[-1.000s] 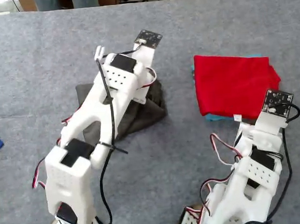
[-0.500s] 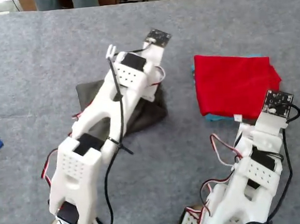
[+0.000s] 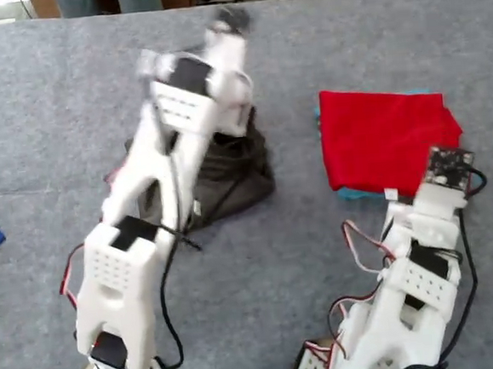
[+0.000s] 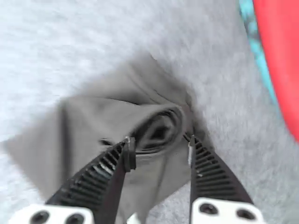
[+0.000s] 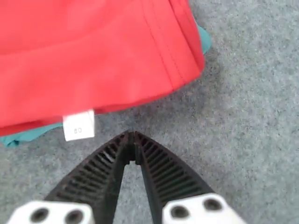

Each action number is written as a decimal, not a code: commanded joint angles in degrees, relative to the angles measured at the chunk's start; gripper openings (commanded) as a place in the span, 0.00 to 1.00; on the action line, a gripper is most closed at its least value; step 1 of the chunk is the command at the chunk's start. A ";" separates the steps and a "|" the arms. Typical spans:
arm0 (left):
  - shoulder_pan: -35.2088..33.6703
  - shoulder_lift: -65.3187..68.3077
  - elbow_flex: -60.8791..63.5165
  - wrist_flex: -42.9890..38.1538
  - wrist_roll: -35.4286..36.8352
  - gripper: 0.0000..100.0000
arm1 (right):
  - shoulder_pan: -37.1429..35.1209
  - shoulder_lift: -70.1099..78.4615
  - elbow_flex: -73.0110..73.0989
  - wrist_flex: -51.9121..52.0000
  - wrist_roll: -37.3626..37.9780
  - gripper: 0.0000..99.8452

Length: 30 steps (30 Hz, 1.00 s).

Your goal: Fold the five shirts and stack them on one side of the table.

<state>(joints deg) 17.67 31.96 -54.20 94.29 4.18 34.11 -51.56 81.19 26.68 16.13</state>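
Over the crumpled grey shirt (image 4: 93, 116), left gripper (image 4: 160, 140) hangs open, seemingly mid-fold; next, it should pinch the bunched edge. Right gripper (image 5: 131, 136) sits closed.

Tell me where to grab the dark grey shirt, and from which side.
Pinch the raised rolled fold of the dark grey shirt, coming down from above. It stands up off the table, while the rest lies flat and gives little to pinch. The open left tool straddles that fold.
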 commanded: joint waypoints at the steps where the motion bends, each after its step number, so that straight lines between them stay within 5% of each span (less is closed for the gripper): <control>1: -8.04 -1.14 -17.10 6.68 2.64 0.17 | -5.71 -0.84 -4.88 2.55 5.19 0.02; 4: -17.01 -1.58 -17.98 6.77 2.29 0.02 | -13.19 -0.57 -17.01 15.12 6.95 0.02; 10: -30.11 -1.67 -7.69 6.77 1.41 0.03 | -31.47 6.37 -43.38 33.93 7.12 0.02; 20: -46.11 -5.27 0.75 6.77 -0.70 0.03 | -50.81 43.91 -77.41 50.46 8.35 0.02; 27: -48.22 -18.29 30.02 4.84 -2.46 0.03 | -59.60 62.73 -95.78 56.18 12.13 0.02; 30: -49.80 -26.29 50.51 -10.37 -2.29 0.03 | -62.15 68.70 -102.99 60.31 12.84 0.02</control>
<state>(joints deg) -30.42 14.64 -22.99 96.22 2.33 -25.49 13.67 -13.58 84.18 28.00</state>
